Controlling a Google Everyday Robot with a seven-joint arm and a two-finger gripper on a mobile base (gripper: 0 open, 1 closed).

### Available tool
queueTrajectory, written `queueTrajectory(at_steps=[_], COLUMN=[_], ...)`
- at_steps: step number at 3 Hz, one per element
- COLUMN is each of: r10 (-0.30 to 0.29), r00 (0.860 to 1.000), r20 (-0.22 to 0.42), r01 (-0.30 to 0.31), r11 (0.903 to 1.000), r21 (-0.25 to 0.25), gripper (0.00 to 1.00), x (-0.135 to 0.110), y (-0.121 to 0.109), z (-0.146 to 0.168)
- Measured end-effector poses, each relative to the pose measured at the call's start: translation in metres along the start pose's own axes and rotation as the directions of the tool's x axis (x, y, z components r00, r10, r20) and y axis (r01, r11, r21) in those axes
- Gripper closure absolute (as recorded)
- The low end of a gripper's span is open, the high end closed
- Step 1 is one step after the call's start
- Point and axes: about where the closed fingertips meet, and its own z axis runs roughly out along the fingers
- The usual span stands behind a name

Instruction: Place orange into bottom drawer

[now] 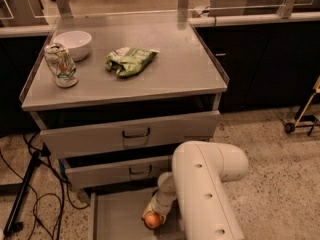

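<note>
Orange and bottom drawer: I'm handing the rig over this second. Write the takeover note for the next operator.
Gripper: down inside the open bottom drawer, right at the orange. It is gripping the fruit.
Orange: within the drawer's walls, on or just above the floor; contact with the floor cannot be told.
Done: drawer is pulled out and the orange has been brought into it.
Left: confirm the orange rests on the floor and release it. Then probably lift the arm out, staying clear of the middle drawer, which stands partly open just above.
</note>
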Motion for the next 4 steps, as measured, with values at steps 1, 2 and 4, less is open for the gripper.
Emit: queueTrajectory(at_steps=[1,2,4], r10=[0.032,0.071,0.075], r00=[0.999,0.997,0.996], r20=[-0.012,-0.038,-0.041], r01=[-0.031,-0.070,-0.074], r11=[0.9994,0.9973,0.9970], r21=[0.012,0.023,0.024], gripper=[1.00,1.00,0.75], x=[-0.001,0.001,0.002], y=[-0.007,-0.018,-0.019], z=[0.018,0.037,0.037])
